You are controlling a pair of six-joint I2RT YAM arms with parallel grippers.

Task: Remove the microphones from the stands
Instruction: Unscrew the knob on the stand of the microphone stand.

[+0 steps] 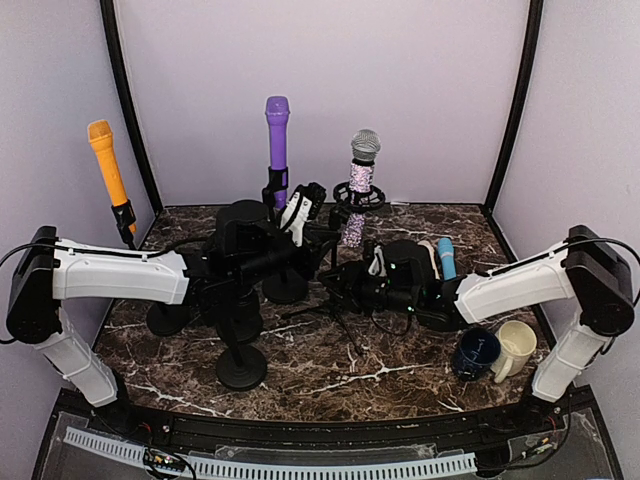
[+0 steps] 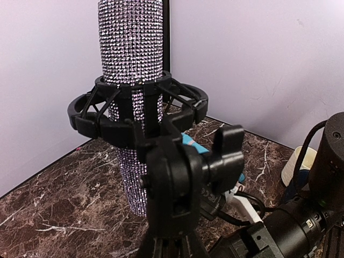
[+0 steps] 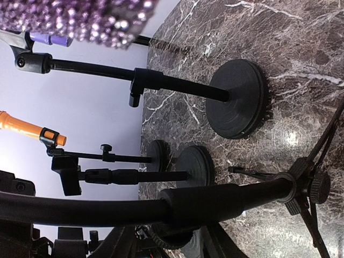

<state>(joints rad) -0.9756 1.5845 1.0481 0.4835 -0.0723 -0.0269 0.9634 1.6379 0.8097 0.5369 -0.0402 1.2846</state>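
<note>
At the back left corner of the dark marble worktop, an orange foam-headed microphone stands upright in its clip, well apart from both arms. The left gripper is closed. It sits beside the stands near the middle of the back edge, and it appears to have a black shock-mount bracket between its fingers.

Just beside it, a purple microphone rises from its own round-based stand. To the right of that is a rhinestone-covered microphone with a silver mesh head. Both arms converge on it, so we take it for the task's thing. It sits upright in a black ring-shaped shock mount on a black tripod stand.

The right gripper is low by the tripod, below the mount. It is partly open, and we cannot tell whether it is closing.

We judge the step in hand to be bracing the stand. The microphone is seated, so the lift has not begun. The next move calls for a firm hold on the stand and a straight upward pull through the ring.

Near the front right corner, a navy mug and a cream mug touch. We see nothing in either.
</note>
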